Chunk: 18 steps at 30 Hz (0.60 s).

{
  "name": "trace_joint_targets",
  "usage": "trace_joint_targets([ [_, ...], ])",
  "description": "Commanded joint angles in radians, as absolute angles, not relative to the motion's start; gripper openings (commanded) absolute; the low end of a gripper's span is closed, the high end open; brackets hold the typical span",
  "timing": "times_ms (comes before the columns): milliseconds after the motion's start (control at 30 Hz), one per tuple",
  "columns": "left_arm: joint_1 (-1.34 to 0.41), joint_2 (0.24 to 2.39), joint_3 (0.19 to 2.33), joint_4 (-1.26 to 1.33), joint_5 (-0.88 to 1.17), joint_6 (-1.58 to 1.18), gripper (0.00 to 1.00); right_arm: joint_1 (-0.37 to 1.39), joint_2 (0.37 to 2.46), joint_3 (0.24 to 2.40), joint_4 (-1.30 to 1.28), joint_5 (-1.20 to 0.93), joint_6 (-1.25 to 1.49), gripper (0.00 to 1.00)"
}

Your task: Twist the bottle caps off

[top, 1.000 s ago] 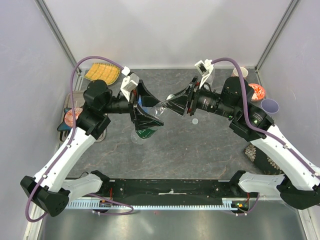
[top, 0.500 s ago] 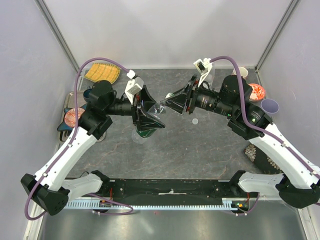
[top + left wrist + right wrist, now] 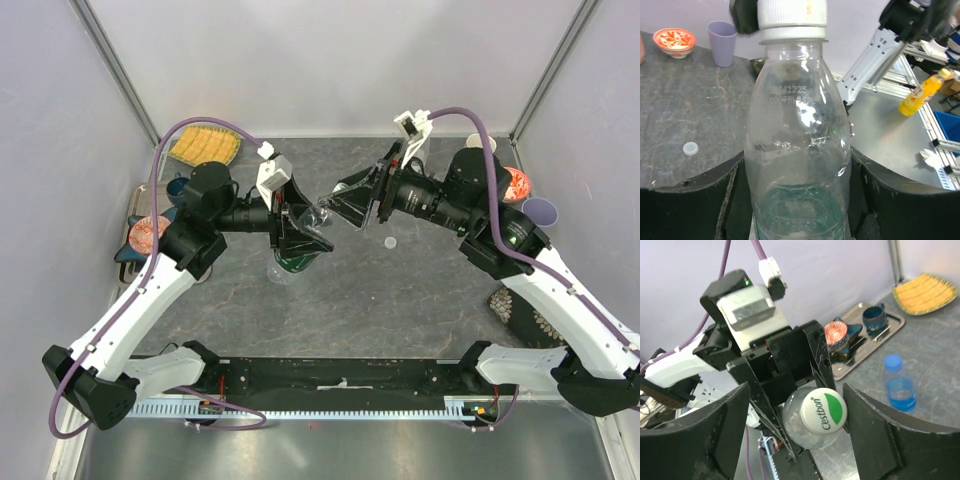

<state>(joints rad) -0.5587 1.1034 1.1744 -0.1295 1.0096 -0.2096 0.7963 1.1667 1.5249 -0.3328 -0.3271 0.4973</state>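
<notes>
A clear bottle [image 3: 800, 150] with a dark green label is held off the table, my left gripper [image 3: 800, 205] shut on its body. Its white-and-green cap [image 3: 823, 411] is on the neck and faces my right gripper [image 3: 795, 425]. That gripper is open around the cap: one finger [image 3: 880, 430] sits close beside it, the other [image 3: 705, 440] stands well away. From above, the left gripper [image 3: 300, 235] and right gripper [image 3: 345, 205] meet at the bottle neck [image 3: 322, 213]. A blue-tinted bottle [image 3: 899, 385] with a blue cap [image 3: 893, 361] stands on the table. A loose white cap [image 3: 390, 242] lies flat nearby.
A metal tray [image 3: 140, 230] with dishes sits at the left edge, with a yellow ridged plate [image 3: 205, 146] behind it. A purple cup [image 3: 540, 211] and a red patterned bowl [image 3: 515, 184] stand at the right wall.
My left gripper has shut on the bottle's body. My right gripper has opened off the cap and stays around it.
</notes>
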Motion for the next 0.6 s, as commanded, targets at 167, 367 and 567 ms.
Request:
trace_joint_targets([
  [167,-0.665,1.089,1.195,-0.164,0.605,-0.088,0.54,0.799,1.175,1.644,-0.345,-0.059,0.526,0.85],
  [367,-0.845,1.086,1.204,-0.163,0.209,0.046,0.52,0.799,1.215,1.697,-0.417,0.086,0.563,0.79],
  [567,-0.914,1.069,1.172,-0.091,0.002,0.080,0.49,0.801,1.224,1.684,-0.452,0.150,0.581,0.78],
])
